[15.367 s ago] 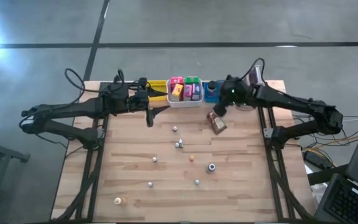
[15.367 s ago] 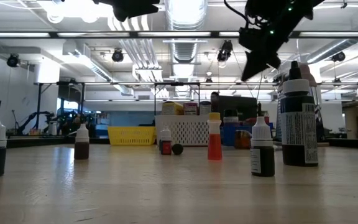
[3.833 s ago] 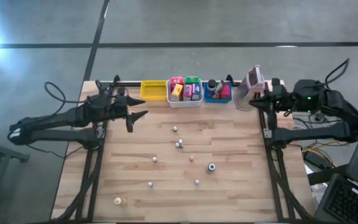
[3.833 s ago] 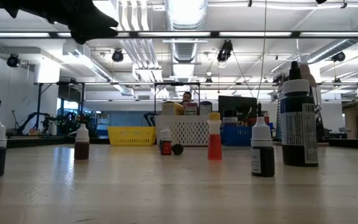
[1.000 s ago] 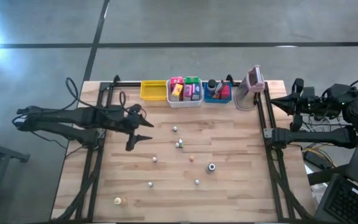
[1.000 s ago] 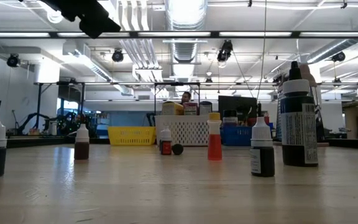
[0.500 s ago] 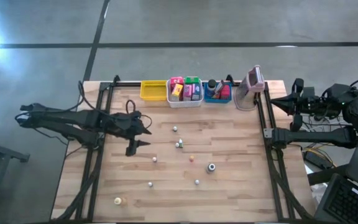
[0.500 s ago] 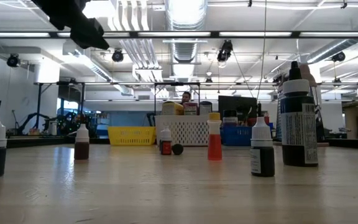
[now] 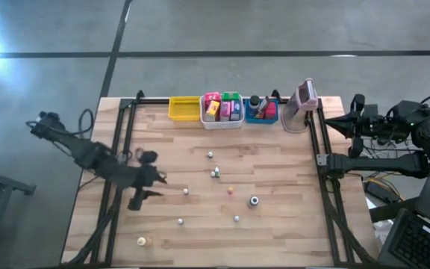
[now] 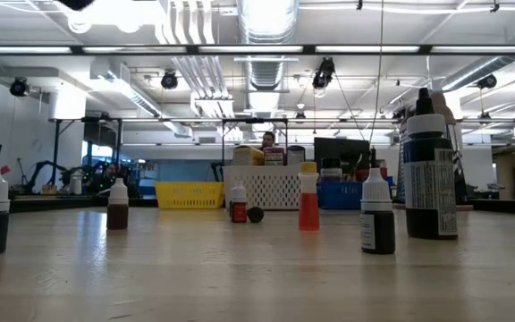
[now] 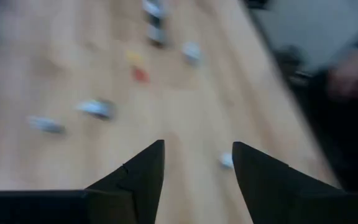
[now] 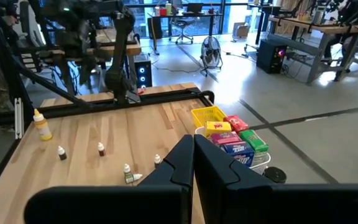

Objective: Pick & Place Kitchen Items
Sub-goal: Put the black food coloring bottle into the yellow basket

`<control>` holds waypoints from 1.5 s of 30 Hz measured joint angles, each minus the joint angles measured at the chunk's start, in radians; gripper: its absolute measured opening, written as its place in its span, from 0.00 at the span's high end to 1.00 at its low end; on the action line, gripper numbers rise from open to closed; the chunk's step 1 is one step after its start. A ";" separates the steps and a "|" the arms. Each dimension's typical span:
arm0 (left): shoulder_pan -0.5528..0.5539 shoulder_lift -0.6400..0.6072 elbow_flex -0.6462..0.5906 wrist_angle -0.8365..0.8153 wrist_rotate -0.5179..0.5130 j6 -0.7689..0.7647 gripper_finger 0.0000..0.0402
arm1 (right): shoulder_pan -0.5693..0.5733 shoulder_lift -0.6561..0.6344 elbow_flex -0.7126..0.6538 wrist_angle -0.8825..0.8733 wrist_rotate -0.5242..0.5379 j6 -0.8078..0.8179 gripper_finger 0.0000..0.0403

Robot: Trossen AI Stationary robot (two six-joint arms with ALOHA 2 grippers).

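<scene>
Several small dropper bottles stand upright on their bases across the wooden table, among them a white-capped one (image 9: 210, 155), an orange one (image 9: 230, 190), a dark round one (image 9: 254, 200) and a yellowish one (image 9: 142, 240). In the low view they stand in a row, the orange one (image 10: 308, 199) in the middle. Coloured packets (image 9: 223, 107) fill the white bin. My left gripper (image 9: 148, 190) is open and empty above the table's left-middle part, left of a small bottle (image 9: 186, 191); its fingers (image 11: 142, 180) are spread. My right gripper (image 12: 193, 163) is shut and empty beyond the table's right edge (image 9: 349, 124).
A yellow bin (image 9: 184, 109), the white bin (image 9: 222, 121) and a blue bin (image 9: 260, 110) line the far edge, with a pink-grey upright device (image 9: 304, 97) at the far right. Black rails run along both sides of the table. A person shows far behind in the low view (image 10: 267, 139).
My left gripper has gone toward the table's near edge and a little left, staying open; it has left the top of the low view. The bottles have kept still.
</scene>
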 joint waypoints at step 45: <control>0.737 0.457 0.068 0.306 0.302 0.205 0.26 | 0.000 0.000 0.000 0.000 0.000 -0.002 0.98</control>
